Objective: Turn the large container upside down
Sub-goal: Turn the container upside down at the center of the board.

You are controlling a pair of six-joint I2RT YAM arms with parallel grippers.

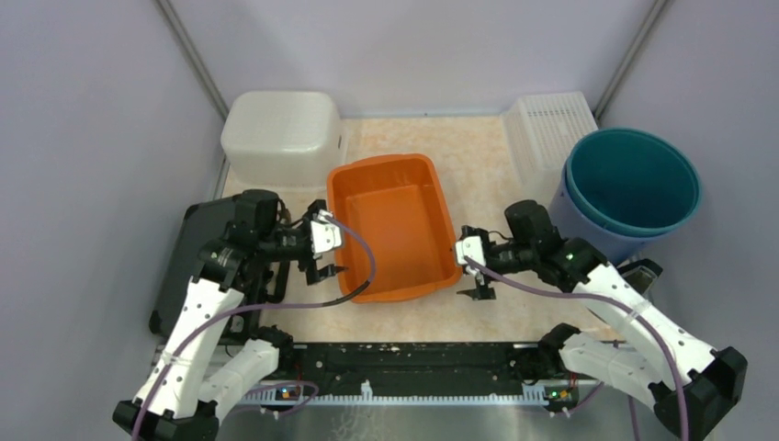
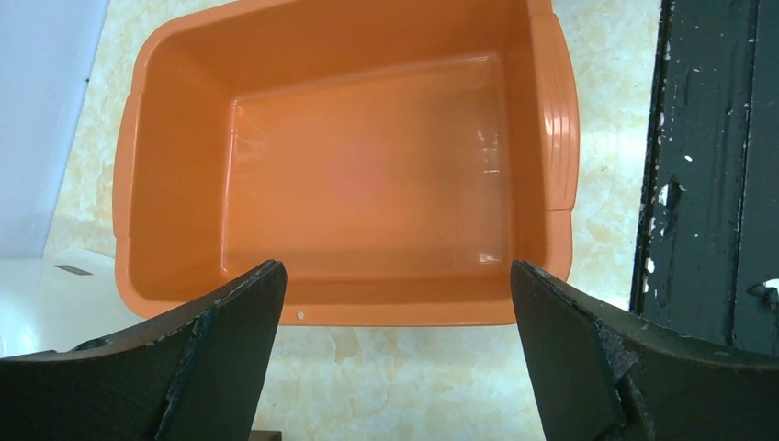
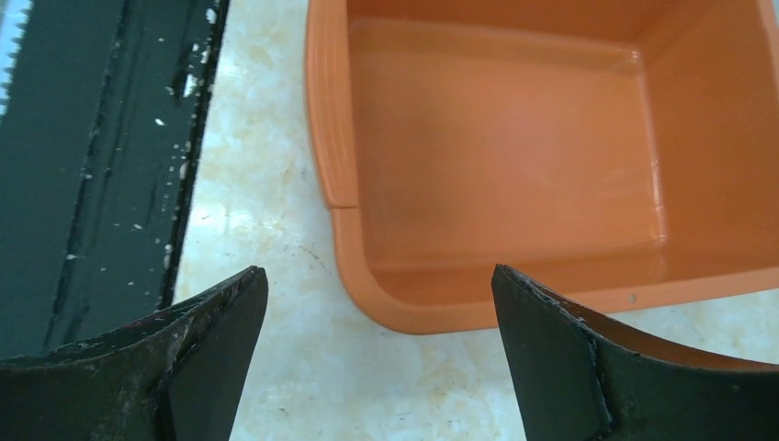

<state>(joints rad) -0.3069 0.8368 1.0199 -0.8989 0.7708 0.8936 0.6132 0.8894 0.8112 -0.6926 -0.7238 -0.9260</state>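
Observation:
The large orange container point(image 1: 393, 220) stands upright and empty in the middle of the table, open side up. My left gripper point(image 1: 331, 241) is open and empty just off its left long side; in the left wrist view point(image 2: 395, 276) the container point(image 2: 367, 165) lies ahead of the wide-apart fingers point(image 2: 230, 340), not touching. My right gripper point(image 1: 465, 263) is open and empty by its near right corner; in the right wrist view point(image 3: 377, 276) the container's corner point(image 3: 413, 308) lies between and ahead of the fingers point(image 3: 551, 340).
A teal bucket point(image 1: 632, 184) stands upright at the right. A white tub point(image 1: 278, 133) sits upside down at the back left, and a white basket point(image 1: 551, 129) at the back right. A black case point(image 1: 188, 266) lies under the left arm. A black rail point(image 1: 413, 358) runs along the near edge.

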